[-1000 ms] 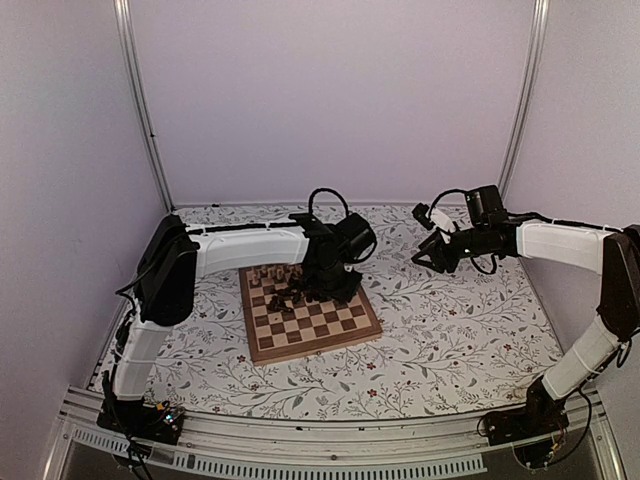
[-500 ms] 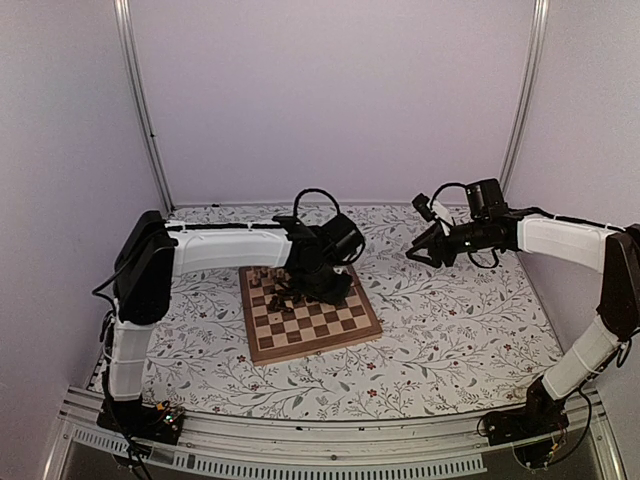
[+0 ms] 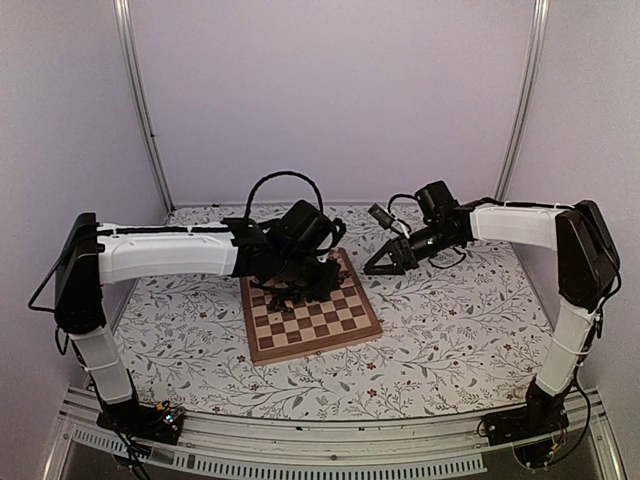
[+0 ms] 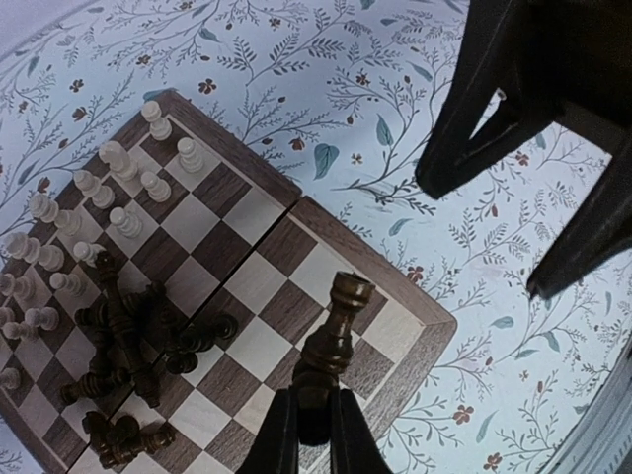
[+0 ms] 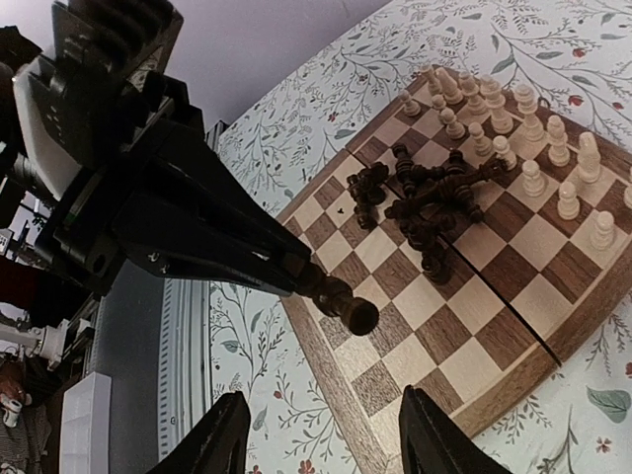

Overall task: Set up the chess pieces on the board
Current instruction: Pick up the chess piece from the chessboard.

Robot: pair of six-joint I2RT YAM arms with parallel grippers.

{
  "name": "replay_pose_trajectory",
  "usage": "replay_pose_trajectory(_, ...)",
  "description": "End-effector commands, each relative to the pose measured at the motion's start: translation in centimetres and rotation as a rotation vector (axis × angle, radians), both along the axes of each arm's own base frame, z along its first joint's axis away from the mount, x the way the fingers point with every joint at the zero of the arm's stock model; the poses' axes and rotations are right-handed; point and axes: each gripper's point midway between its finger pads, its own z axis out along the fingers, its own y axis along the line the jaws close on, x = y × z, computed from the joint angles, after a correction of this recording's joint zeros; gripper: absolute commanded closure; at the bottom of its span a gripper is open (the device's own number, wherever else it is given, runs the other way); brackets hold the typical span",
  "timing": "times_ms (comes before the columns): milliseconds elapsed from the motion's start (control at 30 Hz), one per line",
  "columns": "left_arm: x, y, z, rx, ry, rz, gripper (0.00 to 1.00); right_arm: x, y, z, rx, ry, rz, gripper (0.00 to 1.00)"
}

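Left wrist view: the left gripper (image 4: 314,425) has its jaws pinched on the base of a dark chess piece (image 4: 334,336), held above the board (image 4: 390,284) at the lower centre of the frame. Pale pieces (image 4: 118,188) stand in rows at the upper left, and other dark pieces (image 4: 138,346) lie heaped at the lower left. Right wrist view: the right gripper (image 5: 324,415) hangs over the board's rim, jaws spread with nothing between them. The board lies on the flowered tabletop (image 4: 326,99).

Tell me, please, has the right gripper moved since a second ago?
Yes. The right gripper has swung left, now close beside the board's far right corner.
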Motion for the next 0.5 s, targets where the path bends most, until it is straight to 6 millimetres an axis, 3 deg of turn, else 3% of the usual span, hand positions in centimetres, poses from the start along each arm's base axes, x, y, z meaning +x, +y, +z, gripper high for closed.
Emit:
replay_pose_trajectory(0,-0.5,-1.3,0.9,-0.046,-0.019,-0.017,1.00,-1.4,1.7,1.1,0.049,0.094,0.070,0.45)
replay_pose_trajectory(467,-2.0,-3.3,2.5,-0.082,-0.029,-0.064,1.00,-1.1,2.5,-0.8,0.011,0.155,0.058,0.45)
